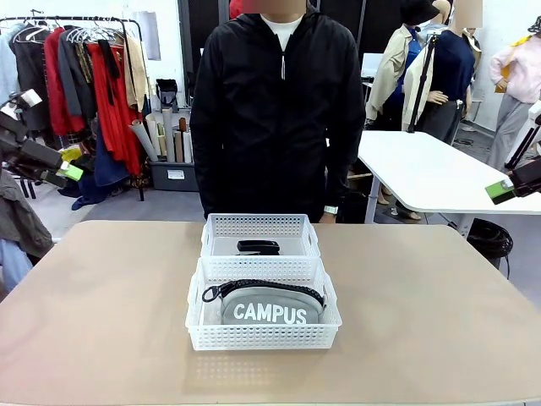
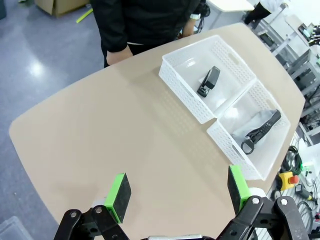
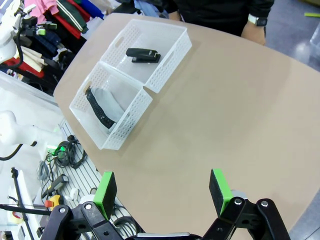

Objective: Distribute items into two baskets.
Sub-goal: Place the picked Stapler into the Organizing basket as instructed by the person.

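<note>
Two white lattice baskets stand end to end at the table's middle. The near basket (image 1: 262, 336) holds the grey "CAMPUS" pouch (image 1: 270, 306) with its black strap. A black stapler (image 1: 258, 247) lies in the far basket (image 1: 260, 224). My left gripper (image 1: 69, 163) hangs open, high off the table's left side. High at the right edge, my right gripper (image 1: 505, 189) is open too. The left wrist view shows the left gripper (image 2: 177, 192) open over bare table, with the stapler (image 2: 209, 81) and pouch (image 2: 260, 131) beyond. The right gripper (image 3: 162, 192) is open in its own view, far from the stapler (image 3: 143, 54) and pouch (image 3: 106, 107).
A person in a black jacket (image 1: 279, 110) stands at the far edge, right behind the baskets, arms down. The tan table (image 1: 439, 321) is bare on both sides of the baskets. A clothes rack (image 1: 84, 93) stands back left and a white table (image 1: 431, 173) back right.
</note>
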Motion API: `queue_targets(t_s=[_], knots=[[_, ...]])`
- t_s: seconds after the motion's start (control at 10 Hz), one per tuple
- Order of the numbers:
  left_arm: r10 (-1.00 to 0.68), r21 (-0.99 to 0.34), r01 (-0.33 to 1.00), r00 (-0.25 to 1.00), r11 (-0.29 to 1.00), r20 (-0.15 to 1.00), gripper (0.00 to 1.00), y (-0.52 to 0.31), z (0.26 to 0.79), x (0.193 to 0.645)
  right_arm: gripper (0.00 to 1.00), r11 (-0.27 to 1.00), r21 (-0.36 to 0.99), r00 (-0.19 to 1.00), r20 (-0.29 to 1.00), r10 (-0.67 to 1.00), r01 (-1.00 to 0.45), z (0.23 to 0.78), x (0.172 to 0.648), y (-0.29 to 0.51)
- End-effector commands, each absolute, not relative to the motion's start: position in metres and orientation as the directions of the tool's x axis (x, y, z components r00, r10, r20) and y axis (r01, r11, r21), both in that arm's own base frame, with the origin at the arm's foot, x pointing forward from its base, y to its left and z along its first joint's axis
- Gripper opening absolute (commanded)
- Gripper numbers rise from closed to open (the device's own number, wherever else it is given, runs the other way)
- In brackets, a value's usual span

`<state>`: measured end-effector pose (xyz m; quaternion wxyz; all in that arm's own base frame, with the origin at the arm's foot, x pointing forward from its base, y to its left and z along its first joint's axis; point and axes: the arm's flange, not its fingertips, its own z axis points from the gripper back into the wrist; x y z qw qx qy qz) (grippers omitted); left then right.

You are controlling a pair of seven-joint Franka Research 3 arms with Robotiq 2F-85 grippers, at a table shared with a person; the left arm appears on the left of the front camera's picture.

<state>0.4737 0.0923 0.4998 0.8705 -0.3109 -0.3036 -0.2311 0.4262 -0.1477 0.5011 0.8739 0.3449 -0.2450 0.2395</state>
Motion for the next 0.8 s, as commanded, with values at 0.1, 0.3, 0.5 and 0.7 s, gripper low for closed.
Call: queue_targets(t_s=[0.1, 0.3, 0.5, 0.7], knots=[[-0.222, -0.391, 0.636, 0.669, 0.666, 0.710, 1.00, 0.0883, 0.4963, 0.4654, 0.98, 0.654, 0.475, 0.761, 0.599, 0.250, -0.589, 0.5034, 0.4273, -0.1470], [-0.208, -0.403, 0.591, 0.707, 0.699, 0.676, 1.00, 0.0941, 0.4970, 0.4689, 0.98, 0.654, 0.475, 0.761, 0.599, 0.250, -0.589, 0.5034, 0.4273, -0.1470], [-0.208, -0.403, 0.591, 0.707, 0.699, 0.676, 1.00, 0.0941, 0.4970, 0.4689, 0.98, 0.654, 0.475, 0.761, 0.599, 0.250, -0.589, 0.5034, 0.4273, -0.1470], [-0.208, -0.403, 0.591, 0.707, 0.699, 0.676, 1.00, 0.0941, 0.4970, 0.4689, 0.98, 0.654, 0.475, 0.761, 0.599, 0.250, -0.589, 0.5034, 0.4273, -0.1470]])
